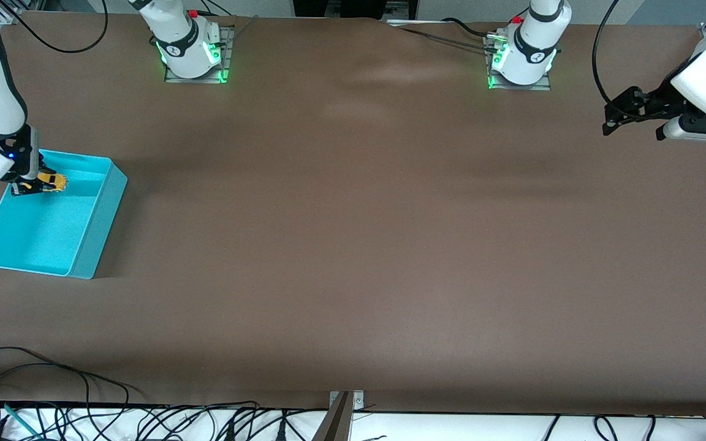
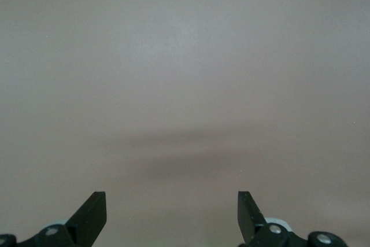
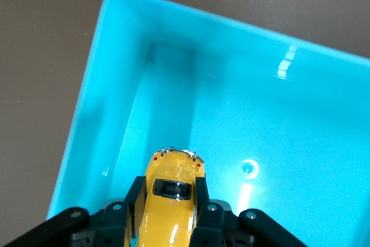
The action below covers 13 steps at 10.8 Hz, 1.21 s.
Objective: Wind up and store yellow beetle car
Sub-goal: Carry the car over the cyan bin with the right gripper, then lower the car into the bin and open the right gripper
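Observation:
The yellow beetle car [image 1: 54, 181] is a tiny yellow toy with a dark window, and it is clamped between the fingers of my right gripper [image 1: 39, 184]. The gripper holds it over the inside of the turquoise bin [image 1: 92, 220], at the bin's end nearer the robots' bases. In the right wrist view the car [image 3: 170, 192] sits between the two black fingers [image 3: 134, 198] above the bin's floor [image 3: 277, 160]. My left gripper [image 1: 616, 119] is open and empty, waiting above the table at the left arm's end; its fingertips [image 2: 92, 209] show over bare table.
The turquoise bin holds nothing but the held car. Cables [image 1: 83, 416] lie along the table edge nearest the front camera. A metal bracket [image 1: 344, 410] sits at the middle of that edge.

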### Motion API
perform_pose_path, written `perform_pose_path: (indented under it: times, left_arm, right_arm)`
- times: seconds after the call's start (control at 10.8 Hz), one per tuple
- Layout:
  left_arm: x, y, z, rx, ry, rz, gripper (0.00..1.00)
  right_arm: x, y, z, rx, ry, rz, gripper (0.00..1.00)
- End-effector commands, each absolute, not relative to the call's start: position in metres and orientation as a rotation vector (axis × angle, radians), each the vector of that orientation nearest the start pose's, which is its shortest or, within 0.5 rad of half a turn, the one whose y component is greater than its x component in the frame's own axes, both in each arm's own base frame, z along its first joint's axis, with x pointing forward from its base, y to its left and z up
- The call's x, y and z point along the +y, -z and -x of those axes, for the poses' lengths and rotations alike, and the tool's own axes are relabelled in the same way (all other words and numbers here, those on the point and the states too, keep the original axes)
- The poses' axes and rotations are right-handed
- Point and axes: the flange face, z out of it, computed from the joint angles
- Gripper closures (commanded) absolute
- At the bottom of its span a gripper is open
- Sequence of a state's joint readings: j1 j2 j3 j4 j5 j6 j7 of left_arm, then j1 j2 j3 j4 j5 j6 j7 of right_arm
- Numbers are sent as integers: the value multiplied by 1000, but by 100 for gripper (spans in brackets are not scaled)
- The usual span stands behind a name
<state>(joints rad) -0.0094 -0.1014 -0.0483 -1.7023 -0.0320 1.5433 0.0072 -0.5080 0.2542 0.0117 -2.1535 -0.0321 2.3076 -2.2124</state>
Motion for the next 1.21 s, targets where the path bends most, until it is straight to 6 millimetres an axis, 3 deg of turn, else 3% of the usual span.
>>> perform_pose_path:
  times: [0.0,0.19,0.56,0.84,0.93,1.02,1.11]
  left_arm:
    - [-33,-623,-520,83,-103,3158,0]
    - [-31,-623,-520,78,-108,3158,0]
    - [-31,-623,-520,81,-108,3157,0]
    - [-32,-623,-520,81,-105,3156,0]
    - [-32,-623,-520,81,-105,3156,0]
    - [-32,-623,-520,81,-105,3156,0]
    - [-32,-623,-520,81,-105,3156,0]
  right_arm:
    - [-273,-262,-493,2495,70,-2059,100]
    - [-271,-256,-492,2494,67,-2080,100]
    - [-270,-210,-492,2478,30,-2135,100]
    - [-274,-204,-486,2472,20,-2172,100]
    - [-274,-204,-487,2470,15,-2175,82]
    - [-275,-207,-488,2460,-1,-2195,3]
    - [-275,-211,-489,2448,-25,-2221,0]
